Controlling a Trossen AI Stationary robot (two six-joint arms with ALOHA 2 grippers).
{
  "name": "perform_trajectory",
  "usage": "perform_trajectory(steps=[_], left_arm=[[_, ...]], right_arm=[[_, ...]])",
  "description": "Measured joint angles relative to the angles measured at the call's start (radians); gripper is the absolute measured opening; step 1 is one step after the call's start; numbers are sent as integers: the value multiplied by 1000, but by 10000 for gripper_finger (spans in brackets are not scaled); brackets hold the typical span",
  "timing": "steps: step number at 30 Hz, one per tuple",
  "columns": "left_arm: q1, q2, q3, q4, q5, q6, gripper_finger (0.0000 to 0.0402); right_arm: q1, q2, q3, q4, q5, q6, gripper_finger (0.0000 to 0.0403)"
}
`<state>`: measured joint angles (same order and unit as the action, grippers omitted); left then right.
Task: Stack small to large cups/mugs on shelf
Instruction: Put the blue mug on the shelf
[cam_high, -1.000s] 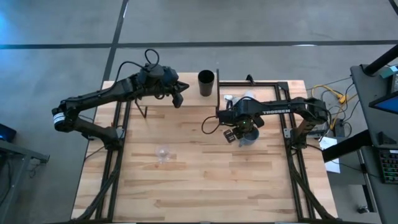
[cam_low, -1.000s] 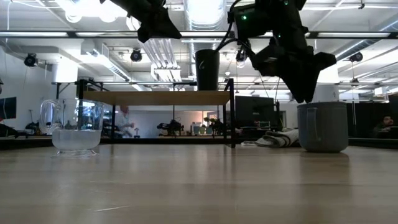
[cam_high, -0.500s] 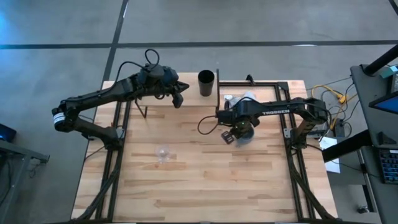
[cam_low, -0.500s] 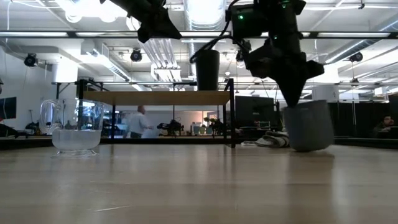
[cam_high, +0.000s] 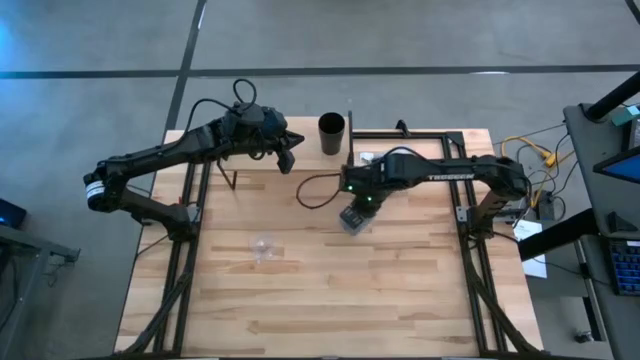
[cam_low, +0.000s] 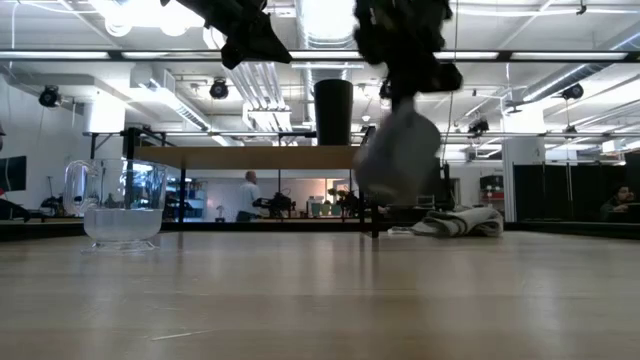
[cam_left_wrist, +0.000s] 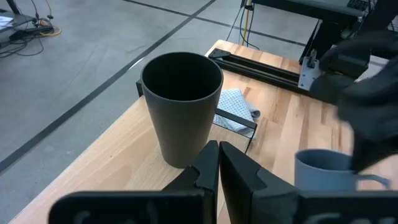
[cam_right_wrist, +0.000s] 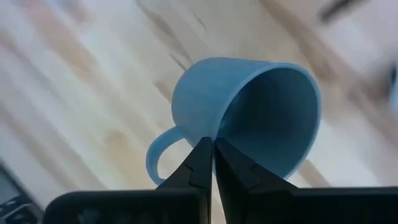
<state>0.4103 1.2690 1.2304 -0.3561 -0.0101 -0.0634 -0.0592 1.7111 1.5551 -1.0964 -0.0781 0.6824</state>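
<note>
Blue-grey mug (cam_low: 397, 155) (tilted, airborne) | right gripper (cam_right_wrist: 208, 163) clamps rim

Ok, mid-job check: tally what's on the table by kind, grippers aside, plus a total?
Black cup: 1, on the shelf
Blue-grey mug: 1, lifted in the right end effector
Clear glass cup: 1
Grey cloth: 1
Total: 4

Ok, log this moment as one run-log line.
right gripper: shut on blue-grey mug, lifted, tilted | left gripper: shut, idle | black cup: on shelf | glass cup: on table
</note>
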Motion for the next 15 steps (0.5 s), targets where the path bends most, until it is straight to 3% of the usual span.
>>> perform_trajectory(steps=[8,15], left_arm=[[0,0,0,0,0,-8,0],[0,0,0,-15,4,-81,0]], right_arm=[[13,0,205,1,80,-115,8],[13,-1,279,4,106,-197,8]])
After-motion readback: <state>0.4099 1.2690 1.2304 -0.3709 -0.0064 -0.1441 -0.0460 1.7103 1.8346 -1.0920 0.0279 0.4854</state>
